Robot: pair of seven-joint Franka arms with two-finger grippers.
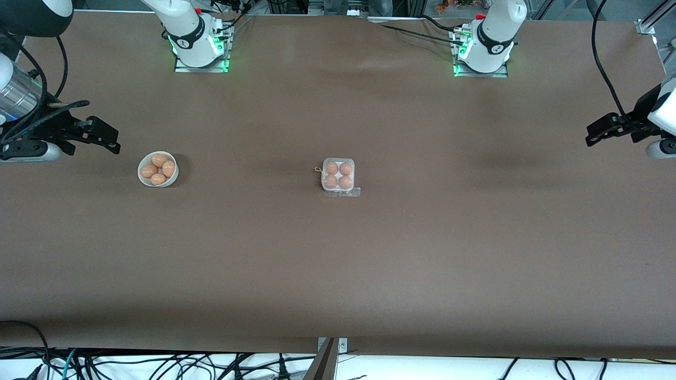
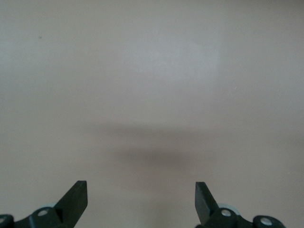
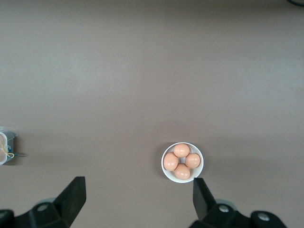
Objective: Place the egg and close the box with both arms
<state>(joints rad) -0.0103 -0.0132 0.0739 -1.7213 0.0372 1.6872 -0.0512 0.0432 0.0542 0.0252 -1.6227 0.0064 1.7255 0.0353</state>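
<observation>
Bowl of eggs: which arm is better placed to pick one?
Right. The right gripper, open, hangs beside the bowl; the left gripper, open, waits at the table's other end.

Both arms [image 1: 190,31] were glossy white with black joint bands, green lights glowing at their bases. Black cables trailed off them. Each end effector [image 1: 607,129] was matte black, two-fingered.

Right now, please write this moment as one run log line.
box: four eggs, mid-table | bowl: four eggs | left end effector: open, empty, waiting | right end effector: open, empty, beside bowl
</observation>
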